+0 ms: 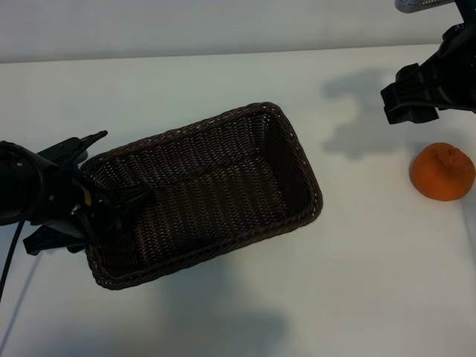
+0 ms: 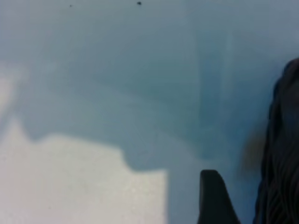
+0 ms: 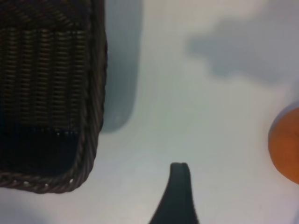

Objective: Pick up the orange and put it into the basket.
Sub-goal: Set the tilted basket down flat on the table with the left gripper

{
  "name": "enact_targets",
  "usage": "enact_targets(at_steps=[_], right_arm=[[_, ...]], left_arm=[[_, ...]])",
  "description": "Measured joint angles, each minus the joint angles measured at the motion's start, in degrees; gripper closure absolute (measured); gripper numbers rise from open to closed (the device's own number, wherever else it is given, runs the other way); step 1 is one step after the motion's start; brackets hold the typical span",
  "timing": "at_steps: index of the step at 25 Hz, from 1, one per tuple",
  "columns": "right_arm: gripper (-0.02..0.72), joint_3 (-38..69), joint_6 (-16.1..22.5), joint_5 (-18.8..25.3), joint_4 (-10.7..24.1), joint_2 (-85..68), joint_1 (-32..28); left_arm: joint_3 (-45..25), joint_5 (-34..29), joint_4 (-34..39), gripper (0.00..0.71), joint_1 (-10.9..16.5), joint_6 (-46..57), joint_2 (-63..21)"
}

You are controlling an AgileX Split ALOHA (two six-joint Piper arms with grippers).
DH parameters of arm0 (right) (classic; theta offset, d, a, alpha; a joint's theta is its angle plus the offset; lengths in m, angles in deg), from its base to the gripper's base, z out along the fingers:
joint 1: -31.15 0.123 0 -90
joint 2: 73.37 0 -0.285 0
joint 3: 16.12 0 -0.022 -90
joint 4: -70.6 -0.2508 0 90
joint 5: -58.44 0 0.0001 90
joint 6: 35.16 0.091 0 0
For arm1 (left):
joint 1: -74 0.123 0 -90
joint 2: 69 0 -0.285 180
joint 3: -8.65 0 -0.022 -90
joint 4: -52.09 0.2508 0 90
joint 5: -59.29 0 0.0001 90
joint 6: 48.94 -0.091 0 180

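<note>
The orange (image 1: 442, 172) lies on the white table at the far right, and its edge also shows in the right wrist view (image 3: 287, 149). The dark brown wicker basket (image 1: 297, 160) stands slanted in the middle with nothing in it. My left gripper (image 1: 100, 186) is at the basket's left end, over its short rim. In the left wrist view one finger (image 2: 212, 198) stands just outside the wicker wall (image 2: 285, 154), with a narrow gap between them. My right gripper (image 1: 407, 100) hovers open behind and to the left of the orange, holding nothing.
The white table (image 1: 372, 282) stretches around the basket, with bare surface between the basket's right end and the orange. A cable (image 1: 9, 260) hangs from the left arm near the table's left edge.
</note>
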Motion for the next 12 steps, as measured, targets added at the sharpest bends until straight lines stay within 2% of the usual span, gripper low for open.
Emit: enact_targets(at_steps=[10,12], right_arm=[[0.108,0.00,0.00,0.00,0.00,0.00,0.00],[0.108,0.00,0.00,0.06,0.00,0.00,0.00]], left_arm=[[-0.19,-0.75,-0.06,0.297,0.00,-0.17,-4.86],[-0.22,-0.79,-0.10,0.318,0.31,-0.11,-6.66]])
